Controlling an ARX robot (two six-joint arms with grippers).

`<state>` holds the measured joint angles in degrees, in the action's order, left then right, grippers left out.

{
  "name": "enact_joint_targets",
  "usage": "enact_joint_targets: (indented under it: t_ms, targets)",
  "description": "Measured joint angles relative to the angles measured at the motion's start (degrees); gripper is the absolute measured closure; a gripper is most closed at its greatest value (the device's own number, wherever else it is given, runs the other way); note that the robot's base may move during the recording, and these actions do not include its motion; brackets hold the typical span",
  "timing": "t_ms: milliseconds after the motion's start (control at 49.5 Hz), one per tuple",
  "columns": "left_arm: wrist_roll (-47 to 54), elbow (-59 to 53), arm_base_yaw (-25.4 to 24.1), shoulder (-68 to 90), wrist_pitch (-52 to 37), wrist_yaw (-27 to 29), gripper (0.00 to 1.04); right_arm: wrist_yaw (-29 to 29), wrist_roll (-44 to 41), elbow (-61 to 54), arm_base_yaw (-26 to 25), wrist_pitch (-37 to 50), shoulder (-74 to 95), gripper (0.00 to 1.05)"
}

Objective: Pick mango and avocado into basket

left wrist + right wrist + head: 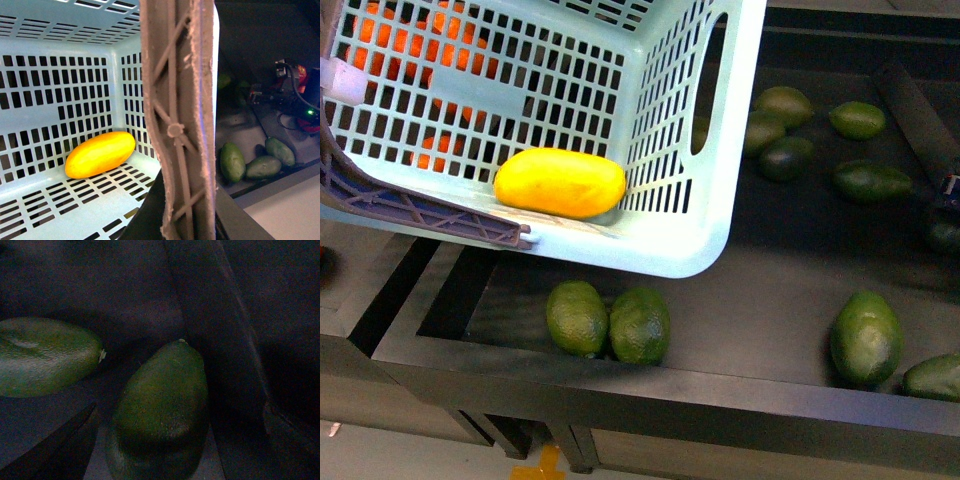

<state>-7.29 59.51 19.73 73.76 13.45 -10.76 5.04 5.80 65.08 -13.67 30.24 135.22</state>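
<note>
Basket: pale teal slotted plastic basket (705, 250), tilted over the counter's left side.
Left jaws: closed on the basket, holding it.
Mango: smooth oblong yellow mango (560, 183), already inside the basket.
Avocado: dark green oval avocado (160, 405) on the counter, outside the basket; we judge it firm and prone to roll, so grip across its belly.
Right jaws: too dark; we cannot tell.
</note>
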Motion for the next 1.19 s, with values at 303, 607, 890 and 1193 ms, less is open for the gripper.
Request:
enact_joint_targets:
  t_ms: [303, 607, 890, 1193]
  targets:
    - [-0.02, 0.00, 0.04, 0.00, 0.00, -0.39, 0.97, 0.00, 1.01, 6.95, 1.62, -2.80, 5.66, 0.08]
    - [-0.02, 0.00, 0.04, 0.00, 0.00, -0.17, 0.97, -1.64, 1.11, 9.57, 2.47, -3.63, 7.63, 0.08]
    - [0.00, 0.00, 0.04, 0.00, 0.00, -0.24, 0.97, -1.66, 1.33, 10.95, 2.69, -5.51, 7.96, 0.08]
    - [-0.02, 0.00, 0.04, 0.00, 0.00, -0.33, 0.97, -1.90, 0.55, 12.13, 2.97, -8.52, 8.15, 0.08]
